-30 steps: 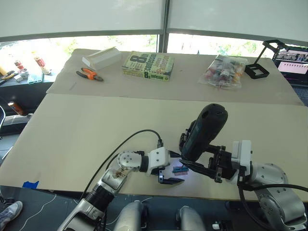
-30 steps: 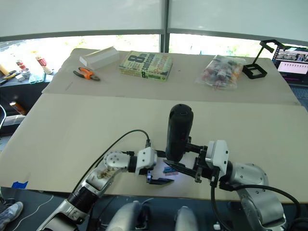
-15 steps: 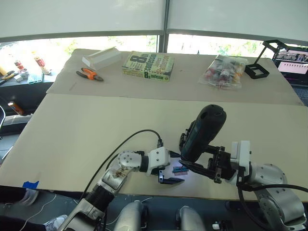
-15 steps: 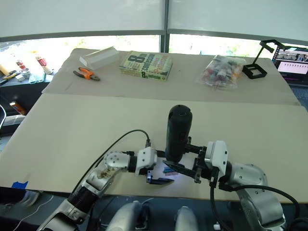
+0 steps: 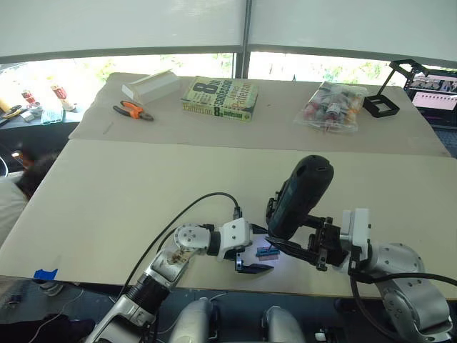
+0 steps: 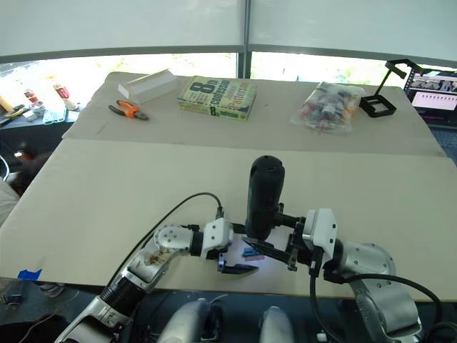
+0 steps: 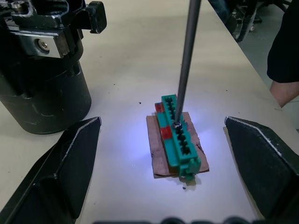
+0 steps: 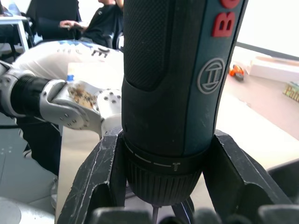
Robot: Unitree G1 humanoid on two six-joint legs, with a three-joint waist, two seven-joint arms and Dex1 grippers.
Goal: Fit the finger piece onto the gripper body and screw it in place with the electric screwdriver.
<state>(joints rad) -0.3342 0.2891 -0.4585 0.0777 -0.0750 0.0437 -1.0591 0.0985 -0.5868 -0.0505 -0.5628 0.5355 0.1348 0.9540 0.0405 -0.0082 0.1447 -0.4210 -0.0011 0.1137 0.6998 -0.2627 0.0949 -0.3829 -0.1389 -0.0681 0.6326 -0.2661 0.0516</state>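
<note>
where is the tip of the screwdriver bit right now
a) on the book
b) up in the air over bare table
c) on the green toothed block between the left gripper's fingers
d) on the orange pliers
c: in the left wrist view the metal bit of the electric screwdriver, clamped in the right gripper, comes down onto the green block, which sits between the open fingers of the left gripper.

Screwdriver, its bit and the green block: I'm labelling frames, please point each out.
screwdriver (image 8: 180, 88), right wrist view, on its barrel.
bit (image 7: 186, 60), left wrist view, on the shaft.
green block (image 7: 180, 140), left wrist view, on its top.
</note>
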